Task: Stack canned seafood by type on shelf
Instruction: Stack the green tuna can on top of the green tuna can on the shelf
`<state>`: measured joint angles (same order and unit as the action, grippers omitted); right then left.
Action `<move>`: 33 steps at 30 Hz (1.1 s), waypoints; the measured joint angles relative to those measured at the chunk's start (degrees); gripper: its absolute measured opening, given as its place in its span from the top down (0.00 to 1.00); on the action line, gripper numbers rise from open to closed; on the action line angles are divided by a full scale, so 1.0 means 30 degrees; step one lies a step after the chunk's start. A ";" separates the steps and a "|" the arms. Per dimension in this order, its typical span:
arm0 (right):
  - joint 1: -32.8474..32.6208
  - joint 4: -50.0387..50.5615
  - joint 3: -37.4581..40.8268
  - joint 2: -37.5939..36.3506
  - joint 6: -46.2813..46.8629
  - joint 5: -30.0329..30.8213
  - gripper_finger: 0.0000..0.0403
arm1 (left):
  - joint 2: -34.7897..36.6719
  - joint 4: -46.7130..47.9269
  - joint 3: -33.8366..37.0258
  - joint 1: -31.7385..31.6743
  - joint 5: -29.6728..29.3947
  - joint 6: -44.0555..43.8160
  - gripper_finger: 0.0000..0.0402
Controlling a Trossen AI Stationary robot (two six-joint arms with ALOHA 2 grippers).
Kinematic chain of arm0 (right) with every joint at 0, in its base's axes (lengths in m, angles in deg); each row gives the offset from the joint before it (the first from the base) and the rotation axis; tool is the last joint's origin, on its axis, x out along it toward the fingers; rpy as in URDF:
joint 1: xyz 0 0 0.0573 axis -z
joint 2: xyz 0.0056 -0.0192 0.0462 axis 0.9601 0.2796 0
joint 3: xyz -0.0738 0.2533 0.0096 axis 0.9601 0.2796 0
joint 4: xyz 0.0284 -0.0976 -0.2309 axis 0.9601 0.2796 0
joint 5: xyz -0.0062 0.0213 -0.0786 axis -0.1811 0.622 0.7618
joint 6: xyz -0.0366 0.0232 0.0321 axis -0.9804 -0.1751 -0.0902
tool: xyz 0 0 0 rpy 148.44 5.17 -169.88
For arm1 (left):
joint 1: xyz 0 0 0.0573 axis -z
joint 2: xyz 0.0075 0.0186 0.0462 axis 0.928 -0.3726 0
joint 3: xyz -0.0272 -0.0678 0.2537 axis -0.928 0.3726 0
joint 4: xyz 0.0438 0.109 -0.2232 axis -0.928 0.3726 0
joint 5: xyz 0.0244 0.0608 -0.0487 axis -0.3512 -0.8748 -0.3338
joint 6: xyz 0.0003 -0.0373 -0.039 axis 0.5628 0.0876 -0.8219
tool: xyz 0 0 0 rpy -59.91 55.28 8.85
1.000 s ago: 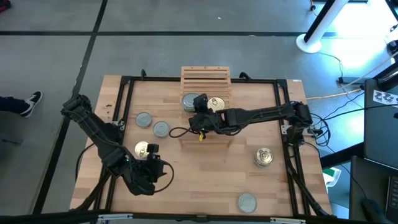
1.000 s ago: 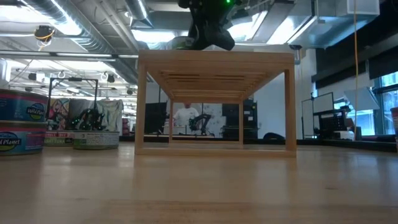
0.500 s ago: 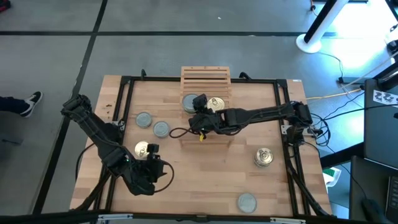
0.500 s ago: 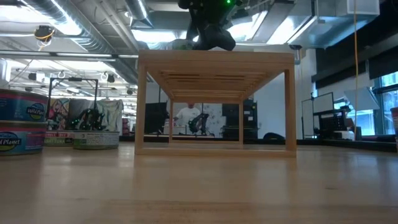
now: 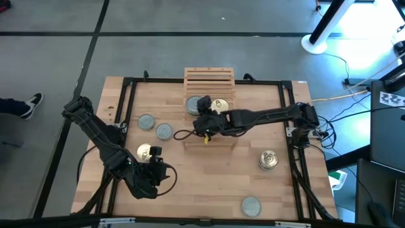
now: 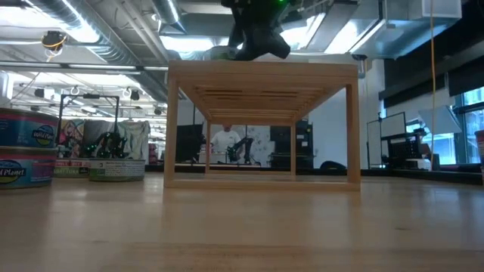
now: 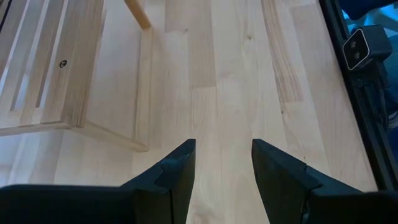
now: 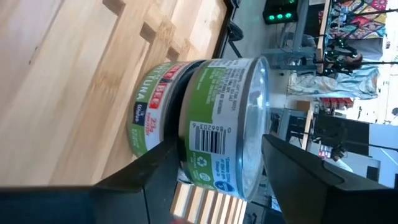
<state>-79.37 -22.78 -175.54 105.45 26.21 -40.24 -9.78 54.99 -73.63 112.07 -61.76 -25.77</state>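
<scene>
From above I see the table [image 5: 190,190] with the shelf [image 5: 209,81] at its far middle, and my right arm reaching across to the shelf's near end, where a grey-topped tin [image 5: 193,104] and a gold-topped tin [image 5: 219,105] sit side by side on the slats. My right gripper [image 5: 204,106] hangs at those two tins; its wrist camera shows a green-labelled can [image 8: 227,118] sitting on another can with the fingers [image 8: 146,180] standing on either side of it, spread clear of its wall, so I judge it released, not held. To do this well I'd lift straight up before swinging away, so a finger doesn't drag the top can off its mate. My left gripper [image 5: 154,166] waits well above the near-left table, half open with nothing between its fingers, bare wood under it. Loose tins remain: a gold one [image 5: 145,152] just beside the left gripper, two grey ones [image 5: 155,126] left of the shelf, a gold one [image 5: 268,159] at right and a grey one [image 5: 251,205] near the front edge. The right arm's cable lies across the shelf's front.
</scene>
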 joint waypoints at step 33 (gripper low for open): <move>-0.2336 0.8658 -0.6161 -0.0865 0.6076 -0.1276 0.44 | -0.0007 -0.0209 0.0000 0.0000 0.0007 -0.0320 0.62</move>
<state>-86.38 3.19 -194.02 102.86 44.44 -44.07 -9.80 54.36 -73.63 112.07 -61.74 -26.73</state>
